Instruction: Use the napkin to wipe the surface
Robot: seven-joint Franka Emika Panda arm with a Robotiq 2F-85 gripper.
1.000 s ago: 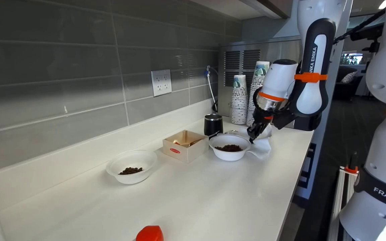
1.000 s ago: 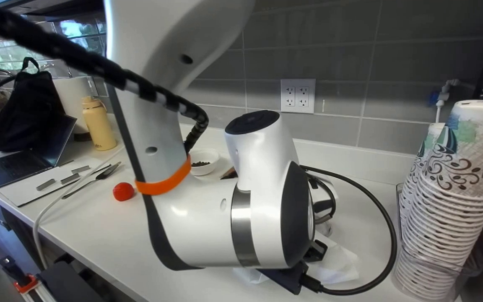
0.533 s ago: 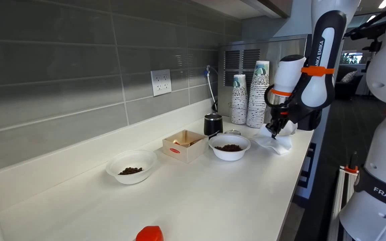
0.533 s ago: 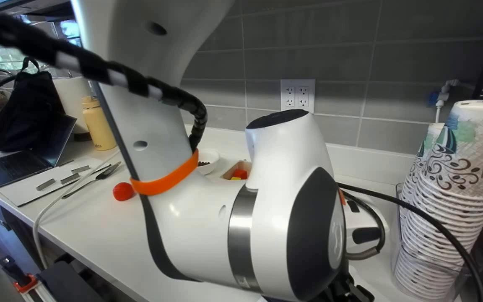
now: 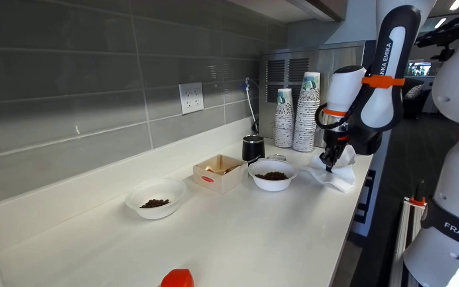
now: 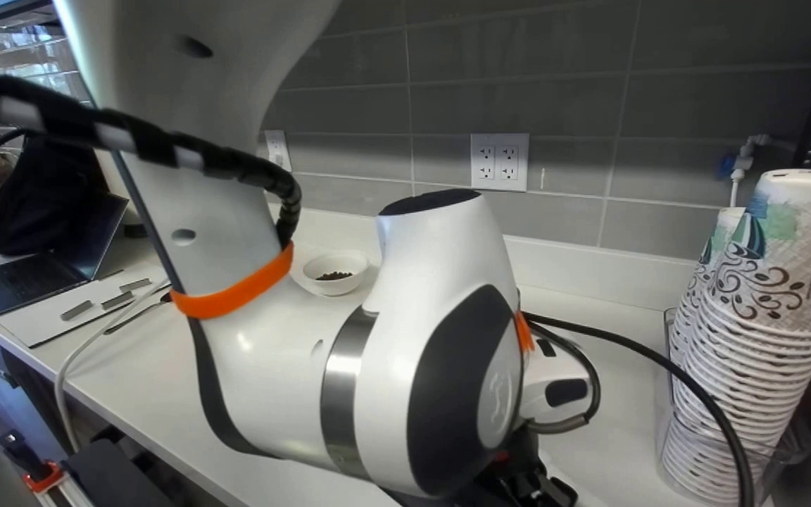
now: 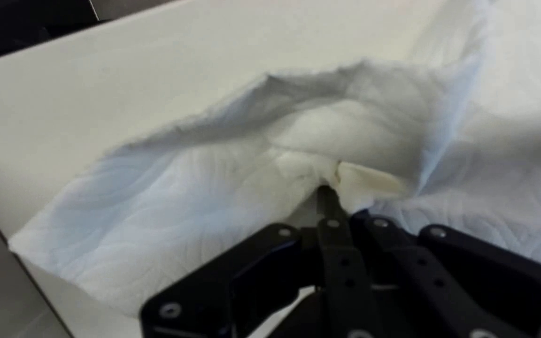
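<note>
My gripper is shut on the napkin, a crumpled white sheet that spreads over the counter. In the wrist view the fingers are close together with a fold of the napkin pinched between them. Part of the sheet lies on the surface and some edges stand up in folds. The surface is a long off-white countertop, and its edge shows beyond the napkin in the wrist view. In an exterior view the arm hides most of the gripper and napkin.
A white bowl with dark contents stands beside the napkin. Further along are a wooden box, a black cup and another bowl. Stacked paper cups stand behind the gripper. A red object lies at the near end.
My gripper has dragged the napkin away from the nearby bowl toward the counter's open edge, then slightly back along the counter. The napkin's folds have shifted. The bowls and box have not moved.
</note>
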